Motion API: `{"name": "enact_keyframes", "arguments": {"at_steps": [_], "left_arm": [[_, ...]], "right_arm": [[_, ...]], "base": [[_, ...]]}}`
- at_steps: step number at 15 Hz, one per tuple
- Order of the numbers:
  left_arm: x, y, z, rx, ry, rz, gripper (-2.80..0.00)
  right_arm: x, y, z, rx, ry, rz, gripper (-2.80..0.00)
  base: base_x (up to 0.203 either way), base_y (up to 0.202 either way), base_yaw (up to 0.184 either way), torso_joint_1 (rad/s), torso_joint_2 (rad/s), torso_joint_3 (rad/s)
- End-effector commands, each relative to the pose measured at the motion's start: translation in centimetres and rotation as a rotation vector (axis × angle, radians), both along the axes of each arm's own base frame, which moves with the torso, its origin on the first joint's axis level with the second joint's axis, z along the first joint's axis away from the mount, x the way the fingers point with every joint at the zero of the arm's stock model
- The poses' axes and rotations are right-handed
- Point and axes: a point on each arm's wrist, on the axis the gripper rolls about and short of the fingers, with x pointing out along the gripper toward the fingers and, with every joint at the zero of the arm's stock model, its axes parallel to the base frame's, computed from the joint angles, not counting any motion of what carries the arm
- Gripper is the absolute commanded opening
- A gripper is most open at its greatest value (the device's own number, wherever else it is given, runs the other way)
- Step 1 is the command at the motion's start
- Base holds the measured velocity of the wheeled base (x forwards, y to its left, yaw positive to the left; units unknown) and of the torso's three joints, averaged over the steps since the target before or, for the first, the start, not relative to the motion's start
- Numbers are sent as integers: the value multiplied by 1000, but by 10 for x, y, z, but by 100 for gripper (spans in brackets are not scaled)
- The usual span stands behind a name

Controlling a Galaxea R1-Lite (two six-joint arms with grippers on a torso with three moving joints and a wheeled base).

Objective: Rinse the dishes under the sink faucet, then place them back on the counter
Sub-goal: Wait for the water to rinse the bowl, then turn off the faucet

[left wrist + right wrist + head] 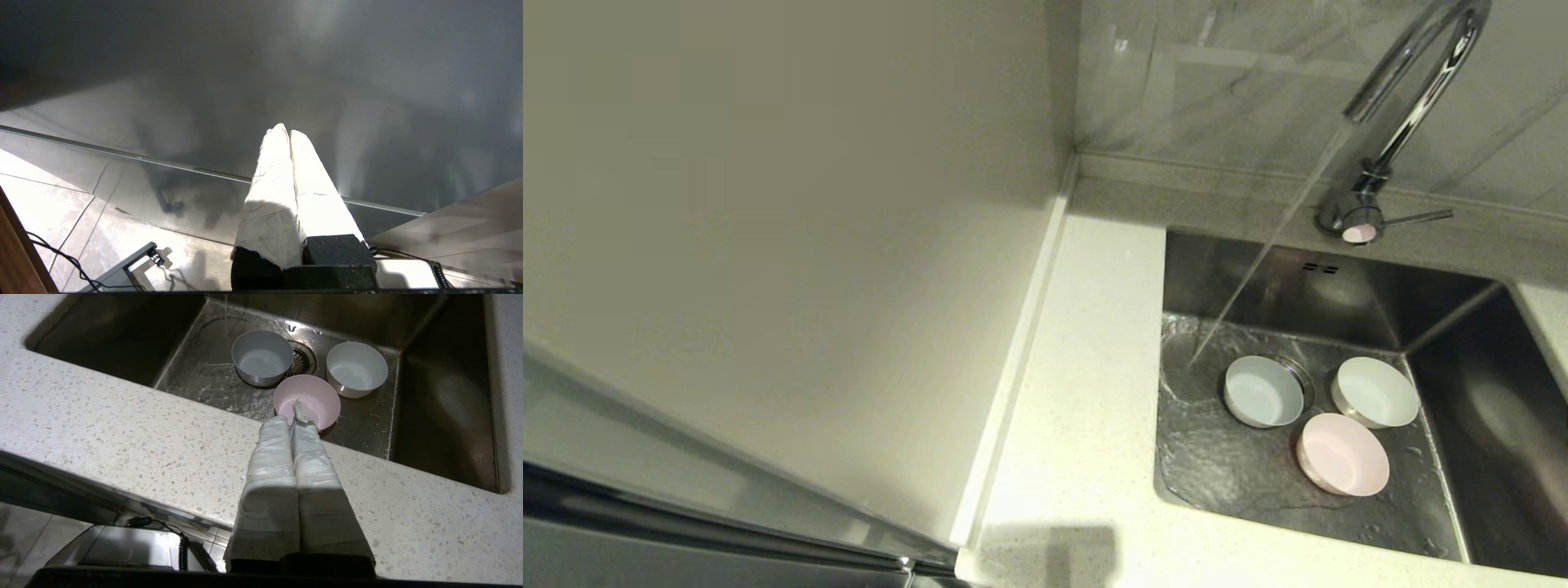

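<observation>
The right claw, its cloth-wrapped fingers pressed together on nothing, hangs by the counter's front edge, clear of everything. The left claw, equally pinched and empty, sits low beside a glossy grey panel. In the brushed steel sink stand three smooth round bowls: blue-grey partly over the drain strainer, whitish-mint, pink. The chrome gooseneck faucet streams water onto the basin floor beside them.

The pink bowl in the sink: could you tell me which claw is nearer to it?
Right. The right claw hangs shut above the counter edge facing the pink bowl; the left claw, also shut, faces a grey panel, no bowl in view.
</observation>
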Motion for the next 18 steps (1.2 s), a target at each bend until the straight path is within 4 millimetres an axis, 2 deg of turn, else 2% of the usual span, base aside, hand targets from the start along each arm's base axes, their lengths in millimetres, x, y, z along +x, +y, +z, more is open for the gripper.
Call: {"name": "enact_keyframes", "arguments": {"at_steps": [1, 15, 16, 18], "left_arm": [[0, 0, 0, -1, -3, 0, -280], [0, 0, 0, -1, -4, -1, -280], [0, 0, 0, -1, -3, 0, -280], [0, 0, 0, -1, -3, 0, -280]], "right_arm": [[0, 0, 0, 0, 1, 5, -280], [0, 0, 0, 3, 0, 2, -280], [-1, 0, 4, 3, -14, 4, -280], [-5, 0, 31, 4, -48, 6, -280]], "base": [[0, 0, 0, 0, 0, 0], [0, 0, 0, 0, 0, 0], [0, 0, 0, 0, 0, 0], [0, 0, 0, 0, 0, 0]]}}
